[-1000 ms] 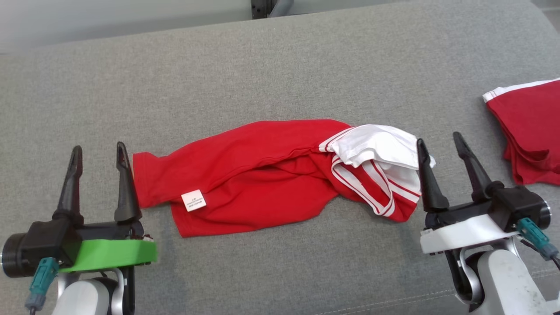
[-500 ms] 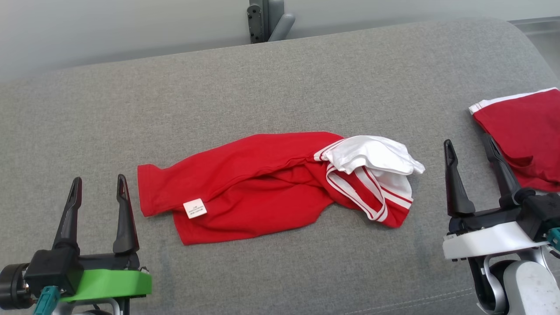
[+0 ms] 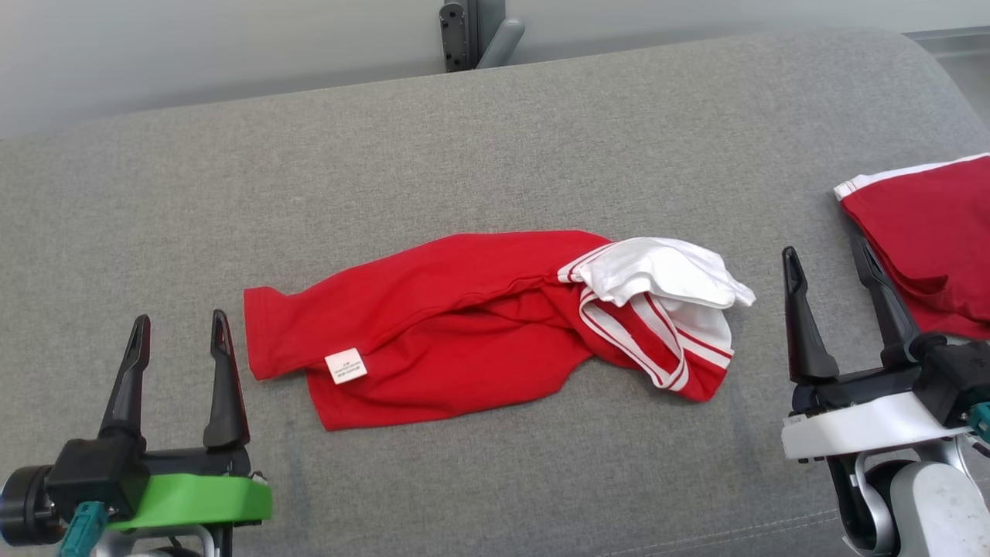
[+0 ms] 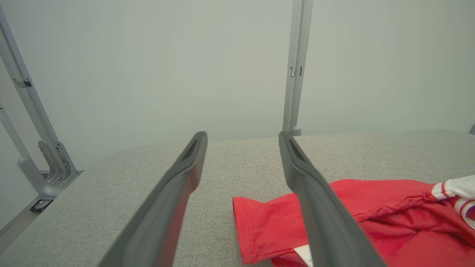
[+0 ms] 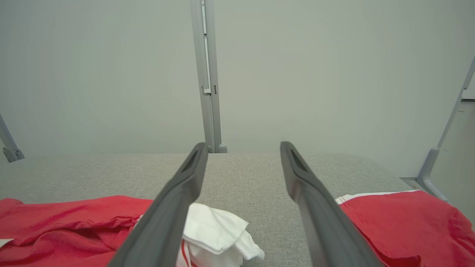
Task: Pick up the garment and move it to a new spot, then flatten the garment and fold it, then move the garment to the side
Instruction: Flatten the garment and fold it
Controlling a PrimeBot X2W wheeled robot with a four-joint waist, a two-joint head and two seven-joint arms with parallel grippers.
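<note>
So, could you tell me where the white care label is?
In the head view, the white care label lies on the red garment, at its left end near the left end effector.

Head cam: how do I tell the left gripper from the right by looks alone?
Left gripper: two long tapered black fingers, black body, bright green bracket, teal cable connector. Right gripper: same build, but a white bracket over a pale grey forearm.
</note>
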